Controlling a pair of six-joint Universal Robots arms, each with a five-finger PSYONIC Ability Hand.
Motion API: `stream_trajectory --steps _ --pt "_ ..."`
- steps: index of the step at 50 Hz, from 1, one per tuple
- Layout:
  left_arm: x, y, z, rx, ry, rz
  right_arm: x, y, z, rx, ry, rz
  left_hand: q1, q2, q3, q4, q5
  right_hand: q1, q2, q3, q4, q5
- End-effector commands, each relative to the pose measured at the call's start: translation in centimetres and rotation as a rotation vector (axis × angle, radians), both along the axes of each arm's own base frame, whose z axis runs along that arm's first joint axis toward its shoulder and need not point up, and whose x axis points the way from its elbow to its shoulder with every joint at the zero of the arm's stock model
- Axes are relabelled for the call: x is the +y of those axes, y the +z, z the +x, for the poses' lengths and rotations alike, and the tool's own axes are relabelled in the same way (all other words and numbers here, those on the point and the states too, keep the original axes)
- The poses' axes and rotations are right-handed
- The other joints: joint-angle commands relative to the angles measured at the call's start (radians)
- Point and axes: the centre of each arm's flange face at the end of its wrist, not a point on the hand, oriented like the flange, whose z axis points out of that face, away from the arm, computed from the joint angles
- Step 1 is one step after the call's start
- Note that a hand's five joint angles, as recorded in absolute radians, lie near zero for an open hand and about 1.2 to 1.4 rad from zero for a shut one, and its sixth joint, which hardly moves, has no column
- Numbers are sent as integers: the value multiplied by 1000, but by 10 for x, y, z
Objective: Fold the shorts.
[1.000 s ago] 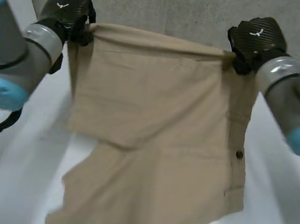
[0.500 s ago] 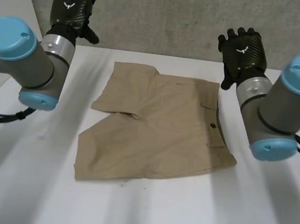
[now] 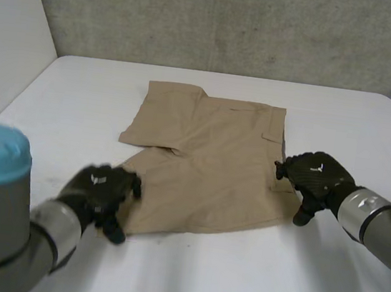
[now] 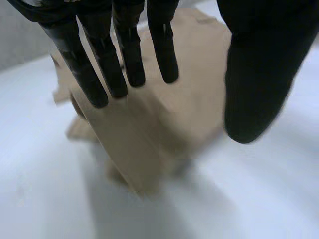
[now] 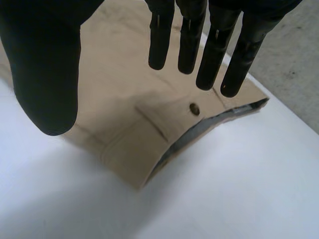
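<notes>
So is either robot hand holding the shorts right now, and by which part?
Nothing is held. The left robot hand and the right robot hand are open at the near corners of the shorts.

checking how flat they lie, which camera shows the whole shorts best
The head view: the shorts lie whole on the table, with the left hand at a near corner and the right hand at the opposite edge. The left wrist view gives one corner below straight fingers; the right wrist view, the buttoned corner.
</notes>
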Motion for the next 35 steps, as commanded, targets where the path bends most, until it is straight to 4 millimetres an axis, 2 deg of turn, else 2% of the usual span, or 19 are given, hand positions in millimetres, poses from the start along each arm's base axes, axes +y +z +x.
stream_trajectory --steps 1,3,4,7,12,21,27,28,29,35 --pt "16 -24 6 13 30 53 -12 -29 -4 54 18 -64 165 189 189 186 188 272 201 200 199 222" --pt "16 -27 6 15 30 51 -15 -37 -4 51 20 -66 107 131 130 128 130 292 222 221 220 243" --pt "13 -29 6 23 37 43 -16 -40 -3 51 23 -61 7 32 31 29 30 295 225 224 223 246" --pt "7 -31 5 28 49 26 -18 -49 -3 54 24 -44 -26 -1 -2 -5 -3 298 227 227 226 248" --pt "-11 -29 10 39 108 -17 -23 -50 -2 50 22 -58 -116 -92 -93 -95 -94 301 230 230 229 251" --pt "-19 -27 8 59 115 -72 -25 -50 0 42 20 -69 -117 -92 -93 -96 -94 354 283 283 281 304" --pt "-23 -31 6 65 114 -86 -28 -55 1 42 23 -69 -114 -90 -90 -93 -91 653 582 582 580 603" --pt "-24 -32 6 63 114 -84 -28 -56 1 42 25 -66 -114 -90 -90 -93 -91 869 798 797 796 819" --pt "-25 -33 5 62 114 -81 -28 -55 2 42 26 -69 -114 -90 -90 -93 -91 974 904 903 902 925" --pt "-29 -39 3 56 116 -72 -29 -52 2 41 21 -78 -114 -90 -90 -93 -91 975 905 904 903 926"
